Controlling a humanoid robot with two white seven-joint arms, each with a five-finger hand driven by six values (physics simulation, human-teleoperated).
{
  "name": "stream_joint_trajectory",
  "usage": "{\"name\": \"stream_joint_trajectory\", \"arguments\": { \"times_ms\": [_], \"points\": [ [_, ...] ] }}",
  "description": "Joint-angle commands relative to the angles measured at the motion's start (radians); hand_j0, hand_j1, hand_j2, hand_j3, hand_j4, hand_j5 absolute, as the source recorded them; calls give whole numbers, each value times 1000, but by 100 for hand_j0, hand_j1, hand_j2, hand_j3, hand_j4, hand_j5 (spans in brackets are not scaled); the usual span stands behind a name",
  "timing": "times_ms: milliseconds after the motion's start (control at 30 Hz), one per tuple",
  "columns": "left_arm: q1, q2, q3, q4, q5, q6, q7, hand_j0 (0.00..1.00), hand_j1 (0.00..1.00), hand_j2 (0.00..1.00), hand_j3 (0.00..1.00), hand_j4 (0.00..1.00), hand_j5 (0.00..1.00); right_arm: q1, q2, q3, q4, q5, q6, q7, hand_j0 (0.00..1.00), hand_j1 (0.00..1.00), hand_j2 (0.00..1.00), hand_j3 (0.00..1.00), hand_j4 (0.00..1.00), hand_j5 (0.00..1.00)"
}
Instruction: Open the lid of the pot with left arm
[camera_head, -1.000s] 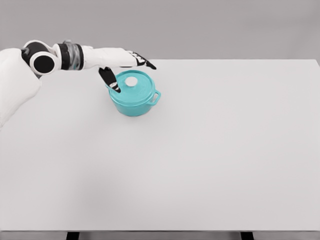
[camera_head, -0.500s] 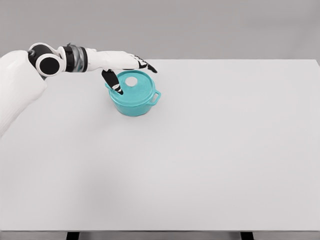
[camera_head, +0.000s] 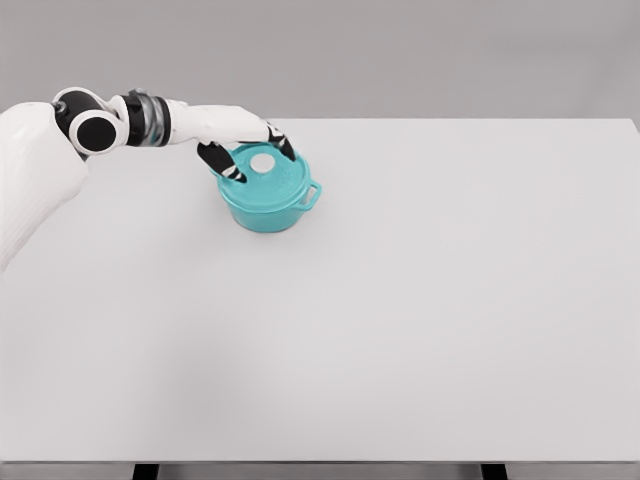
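Table: I see a wide white table (camera_head: 420, 330) filling most of the frame, from the lower edge up to the upper third.
Legs: two dark table legs (camera_head: 146, 471) peek out along the bottom edge, lower left and lower right.
Backdrop: a plain grey wall (camera_head: 400, 55) spans the top.

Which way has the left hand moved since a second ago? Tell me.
Yes: the left hand has drawn back leftward, fingers curling down over the lid of the unmoved pot.
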Motion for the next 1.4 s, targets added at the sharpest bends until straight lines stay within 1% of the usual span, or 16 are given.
{"name": "stream_joint_trajectory", "arguments": {
  "times_ms": [0,33,67,233,300,400,533,567,667,767,833,933,967,1033,1267,1367],
  "points": [
    [0,1,2,-2,11,3,0,51,51,51,51,51,51,0,0,0,0,0,0,0,100,100,100,100,100,100],
    [0,1,2,-5,13,3,0,42,42,42,42,42,42,0,0,0,0,0,0,0,100,100,100,100,100,100],
    [2,3,2,-8,14,3,0,40,40,40,40,40,40,0,0,0,0,0,0,0,100,100,100,100,100,100],
    [5,4,11,-29,19,3,0,39,39,39,39,39,39,0,0,0,0,0,-1,0,100,100,100,100,100,100],
    [9,36,2,-131,102,3,0,39,39,39,39,39,39,0,0,0,0,0,0,0,100,100,100,100,100,100],
    [9,79,2,-215,168,3,0,39,39,39,39,39,39,0,0,0,0,0,0,0,100,100,100,100,100,100],
    [9,190,-2,-396,281,3,0,39,39,39,39,39,39,0,0,-2,0,0,-1,0,100,100,100,100,100,100],
    [9,222,-19,-434,307,3,0,39,39,39,39,39,39,0,0,-2,0,0,-1,0,100,100,100,100,100,100],
    [23,368,-36,-566,367,3,0,39,39,39,39,39,39,0,0,0,0,0,0,0,100,100,100,100,100,100],
    [86,535,-19,-694,393,3,0,39,39,39,39,39,39,0,0,0,0,0,-1,0,100,100,100,100,100,100],
    [127,605,-16,-698,392,3,0,39,39,39,39,39,39,0,0,0,0,0,0,0,100,100,100,100,100,100],
    [149,659,-19,-697,389,3,0,39,39,39,39,39,39,0,0,-2,0,0,0,0,100,100,100,100,100,100],
    [186,662,-15,-686,384,3,0,39,39,39,39,39,39,0,0,0,0,0,-1,0,100,100,100,100,100,100],
    [199,673,2,-686,384,3,0,39,39,39,39,39,39,0,0,0,0,0,0,0,100,100,100,100,100,100],
    [186,814,2,-686,458,3,0,39,39,39,39,39,39,0,0,0,0,0,-1,0,100,100,100,100,100,100],
    [184,828,2,-689,462,3,0,47,47,47,47,47,47,0,0,0,0,0,-1,0,100,100,100,100,100,100]
  ]
}}
